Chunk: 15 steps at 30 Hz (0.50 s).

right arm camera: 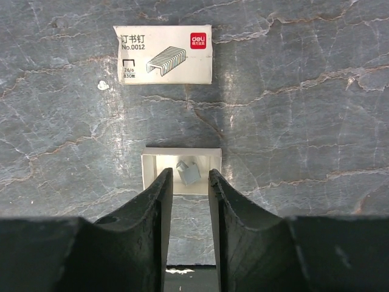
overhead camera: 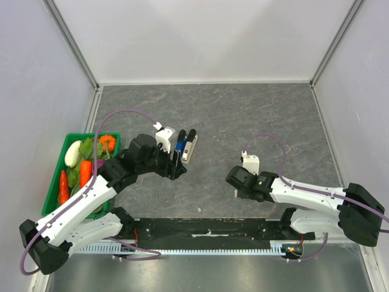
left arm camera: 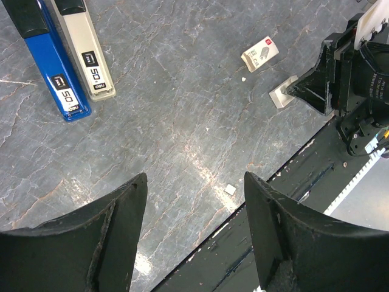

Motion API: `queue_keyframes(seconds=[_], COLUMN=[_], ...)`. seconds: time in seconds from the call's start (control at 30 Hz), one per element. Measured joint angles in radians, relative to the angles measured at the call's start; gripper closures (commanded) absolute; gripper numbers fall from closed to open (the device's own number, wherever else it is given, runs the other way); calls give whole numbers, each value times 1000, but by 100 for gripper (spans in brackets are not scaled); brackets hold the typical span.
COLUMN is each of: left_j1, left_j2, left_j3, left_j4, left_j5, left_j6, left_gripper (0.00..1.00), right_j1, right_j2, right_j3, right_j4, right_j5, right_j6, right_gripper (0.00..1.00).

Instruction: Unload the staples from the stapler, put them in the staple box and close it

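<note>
The stapler (left arm camera: 85,48), grey with a black end, lies flat on the table beside a blue stapler (left arm camera: 51,61); in the top view the stapler (overhead camera: 190,148) sits just beyond my left gripper (overhead camera: 176,165). The left gripper (left arm camera: 194,188) hangs open over bare table, holding nothing. My right gripper (right arm camera: 185,176) stands open above a small white tray (right arm camera: 151,173). A short strip of staples (right arm camera: 189,172) lies loose in that tray, just past the fingertips. The right gripper (overhead camera: 240,181) hides most of the tray in the top view.
A white staple box (right arm camera: 164,53) lies flat just beyond the tray. A green basket (overhead camera: 91,134) of vegetables stands at the left edge. A tiny white scrap (left arm camera: 230,189) lies near the black base strip (overhead camera: 200,228) along the front.
</note>
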Motion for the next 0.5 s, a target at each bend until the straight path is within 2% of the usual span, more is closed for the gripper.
queue_keyframes(seconds=[0.27, 0.5], left_j1=[0, 0], left_j2=[0, -13], left_j3=[0, 0], left_j4=[0, 0], left_j5=[0, -24], left_j6=[0, 0], left_gripper=[29, 29], right_j1=[6, 116], right_j2=[4, 105], right_j3=[27, 230], right_j4=[-8, 26], right_j5=[-21, -63], right_j6=[-21, -109], right_gripper=[59, 58])
